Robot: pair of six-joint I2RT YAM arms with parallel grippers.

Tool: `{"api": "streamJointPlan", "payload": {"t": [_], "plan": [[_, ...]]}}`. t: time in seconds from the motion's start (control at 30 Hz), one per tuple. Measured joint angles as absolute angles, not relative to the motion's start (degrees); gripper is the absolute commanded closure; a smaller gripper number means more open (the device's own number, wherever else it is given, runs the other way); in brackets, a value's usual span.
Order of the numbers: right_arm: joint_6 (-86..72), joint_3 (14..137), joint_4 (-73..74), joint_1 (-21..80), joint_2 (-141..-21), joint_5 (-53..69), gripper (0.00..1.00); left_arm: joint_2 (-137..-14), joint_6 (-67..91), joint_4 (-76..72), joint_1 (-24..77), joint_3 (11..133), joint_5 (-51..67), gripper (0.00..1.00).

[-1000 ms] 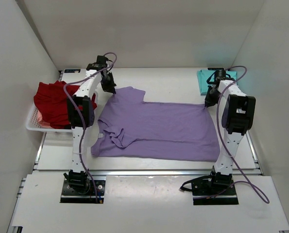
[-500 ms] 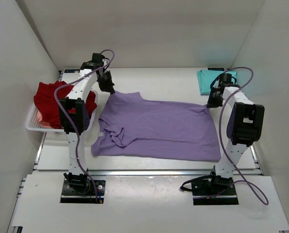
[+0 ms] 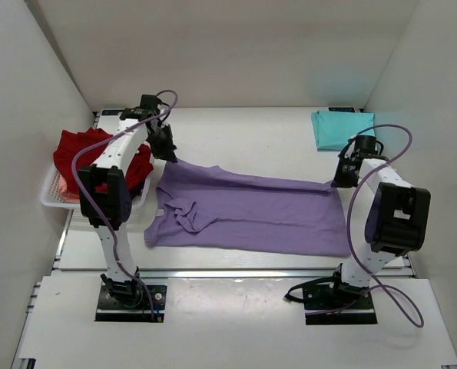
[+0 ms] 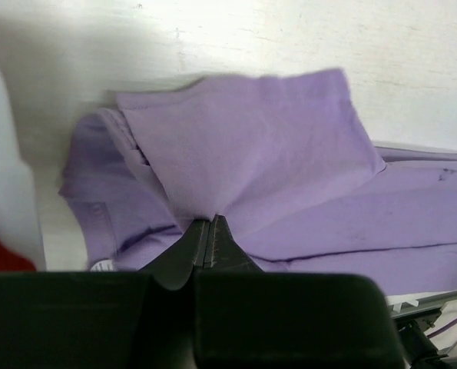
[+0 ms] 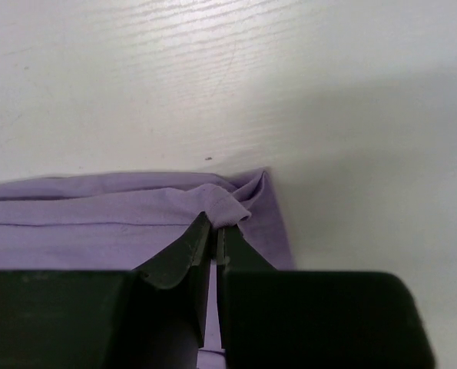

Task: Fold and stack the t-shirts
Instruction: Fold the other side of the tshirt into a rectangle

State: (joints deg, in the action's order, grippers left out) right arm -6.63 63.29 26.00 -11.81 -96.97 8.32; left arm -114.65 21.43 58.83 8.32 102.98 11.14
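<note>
purple shirt pinched at both far corners, mid-fold

purple shirt (image 3: 251, 211) lies spread across the middle of the table (image 3: 251, 127), collar to the left, near edge flat. its far edge is raised in a taut line between the two arms. the left tool (image 3: 169, 154) is pressed together on a pinch of cloth at the far left, by the shoulder, and the wrist view shows the fabric tenting up from its tips. the right tool (image 3: 337, 183) is likewise pressed together on the far right hem corner, where the cloth bunches in small pleats.

this looks like the first lengthwise fold, with the far half due to be laid over the near half. the next move calls for both tools to carry the edge toward the near side at the same height and pace, keeping it taut so no crease sets in, then to lower it onto the near edge before letting go.

a teal shirt (image 3: 342, 128) lies folded at the far right corner, well apart. red shirts (image 3: 78, 154) sit heaped in the basket (image 3: 53, 198) at the left, not yet folded.
</note>
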Motion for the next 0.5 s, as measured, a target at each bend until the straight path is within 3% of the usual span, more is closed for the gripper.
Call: {"api": "streamJointPlan", "payload": {"t": [0.5], "plan": [[-6.2, 48.7, 22.0, -12.2, -80.5, 8.5, 1.00, -102.5, 21.4, 58.2, 9.5, 87.0, 10.0, 1.00]]}}
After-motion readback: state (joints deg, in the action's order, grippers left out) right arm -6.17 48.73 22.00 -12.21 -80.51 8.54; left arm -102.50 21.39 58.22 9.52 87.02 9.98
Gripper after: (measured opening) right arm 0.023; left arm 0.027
